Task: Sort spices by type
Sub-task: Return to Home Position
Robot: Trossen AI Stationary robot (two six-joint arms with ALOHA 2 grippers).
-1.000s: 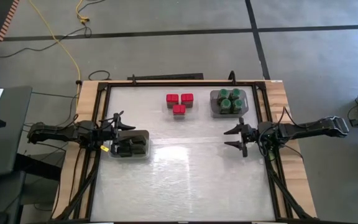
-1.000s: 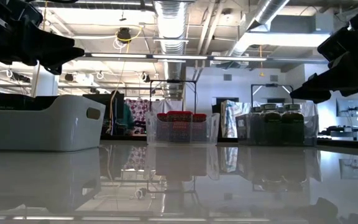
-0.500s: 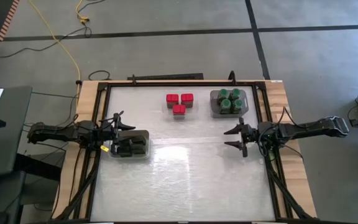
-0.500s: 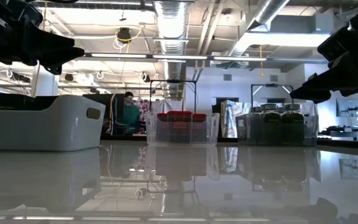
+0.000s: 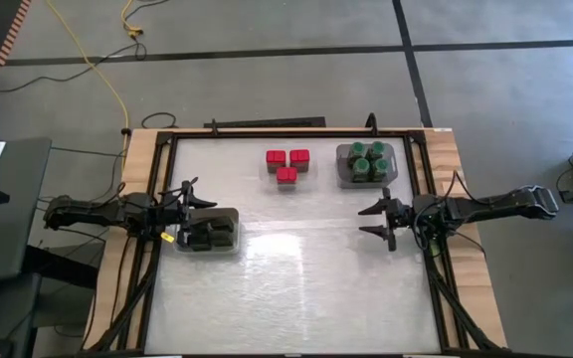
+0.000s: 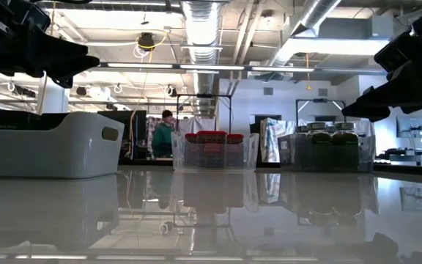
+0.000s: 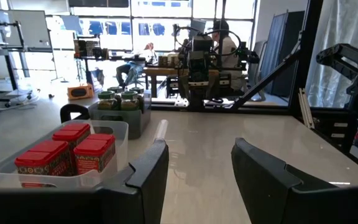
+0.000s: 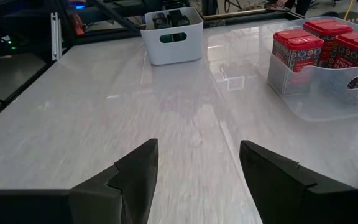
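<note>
Three red square tins (image 5: 286, 163) stand in a clear tray (image 7: 120, 134) at the table's far middle. Several green-lidded jars (image 5: 364, 161) fill a tray at the far right. Dark tins (image 5: 210, 232) sit in a white bin (image 6: 50, 143) at the left edge. My left gripper (image 5: 205, 199) hangs open in the air by the bin's far rim, pointing toward the table's right; its fingers (image 7: 148, 171) hold nothing. My right gripper (image 5: 368, 220) hangs open near the right edge, pointing left, and is empty in its wrist view (image 8: 197, 165).
Bare glossy tabletop (image 5: 296, 278) spreads between the two arms and toward the near edge. A black frame rail (image 5: 267, 123) runs along the table's far side. A person (image 6: 165, 132) stands in the room behind the table.
Both arms have kept still. The person in the room behind has walked toward the right.
</note>
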